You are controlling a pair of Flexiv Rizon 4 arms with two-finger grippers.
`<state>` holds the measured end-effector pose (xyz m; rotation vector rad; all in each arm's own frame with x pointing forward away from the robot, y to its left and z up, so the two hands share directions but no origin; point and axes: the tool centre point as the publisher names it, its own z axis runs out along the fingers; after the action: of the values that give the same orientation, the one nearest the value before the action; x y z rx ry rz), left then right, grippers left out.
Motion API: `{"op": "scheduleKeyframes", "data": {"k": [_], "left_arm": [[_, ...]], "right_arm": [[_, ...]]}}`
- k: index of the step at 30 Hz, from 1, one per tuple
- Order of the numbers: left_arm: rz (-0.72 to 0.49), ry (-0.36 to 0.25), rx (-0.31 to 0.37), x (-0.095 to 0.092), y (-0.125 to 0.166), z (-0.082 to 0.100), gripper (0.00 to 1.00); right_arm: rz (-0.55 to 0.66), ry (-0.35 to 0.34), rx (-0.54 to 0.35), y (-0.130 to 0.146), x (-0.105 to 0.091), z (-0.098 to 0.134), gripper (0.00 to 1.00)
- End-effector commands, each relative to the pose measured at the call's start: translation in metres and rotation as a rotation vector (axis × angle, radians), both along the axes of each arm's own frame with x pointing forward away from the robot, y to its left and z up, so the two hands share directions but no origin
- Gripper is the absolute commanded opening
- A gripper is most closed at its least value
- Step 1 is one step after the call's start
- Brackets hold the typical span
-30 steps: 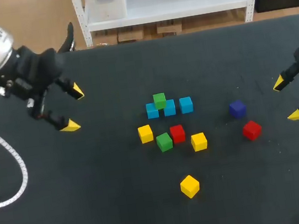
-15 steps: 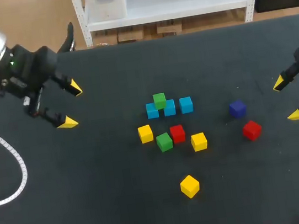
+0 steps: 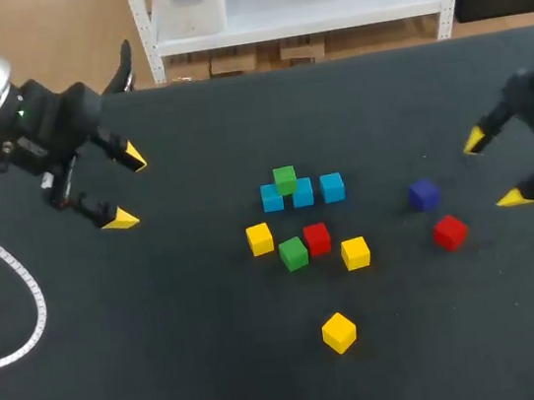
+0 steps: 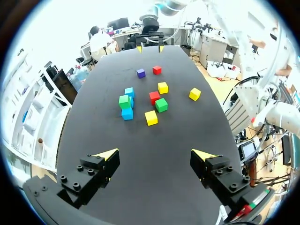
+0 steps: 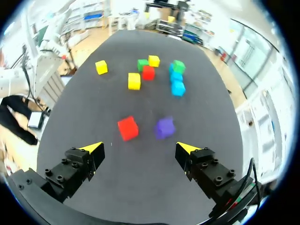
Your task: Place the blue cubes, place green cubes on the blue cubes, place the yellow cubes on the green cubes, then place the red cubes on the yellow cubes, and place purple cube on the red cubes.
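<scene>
The left fingers [image 3: 124,218] are spread wide with nothing between them, poised over bare bench [image 3: 123,379] toward its far left corner. Ahead of them a broad open stretch of dark surface separates the tips from every cube.

The right fingers [image 3: 513,196] are likewise spread and empty, near the bench's right edge. Just ahead of their tips, not between them, sit the outer red cube [image 5: 127,128] and the purple cube [image 5: 164,127]. These two are side by side but apart, the purple one turned a little askew.

Farther out lies the blue row [image 3: 302,193], three blue cubes in a close line. Its long axis runs straight away from the right fingers, parallel to the far edge. The stacked green cube [image 3: 285,179] rests on the row's end farthest from those fingers, straddling two blues.

Beside the row, toward the near edge, cluster four cubes:
- the first yellow cube [image 3: 260,239]
- the loose green cube [image 3: 293,253]
- the inner red cube [image 3: 317,238], just beside that green
- the second yellow cube [image 3: 355,252]

The lone yellow cube [image 3: 338,332] sits cornerwise, well apart, with open room all round.
</scene>
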<state>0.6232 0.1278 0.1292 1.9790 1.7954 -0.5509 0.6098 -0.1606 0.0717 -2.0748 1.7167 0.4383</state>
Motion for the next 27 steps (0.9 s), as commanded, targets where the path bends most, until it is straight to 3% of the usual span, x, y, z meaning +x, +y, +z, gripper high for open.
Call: {"op": "scheduleKeyframes", "data": {"k": [1,10,27], "left_arm": [[-0.002,0.000,0.000,0.001,0.000,0.000,1.00],[-0.002,0.000,0.000,0.001,0.000,0.000,1.00],[-0.002,0.000,0.000,0.001,0.000,0.000,1.00]], "right_arm": [[0.043,0.008,-0.073,0.062,0.008,0.005,1.00],[0.091,0.003,-0.060,0.134,0.001,-0.001,1.00],[0.211,0.025,-0.073,0.218,-0.002,-0.026,1.00]]}}
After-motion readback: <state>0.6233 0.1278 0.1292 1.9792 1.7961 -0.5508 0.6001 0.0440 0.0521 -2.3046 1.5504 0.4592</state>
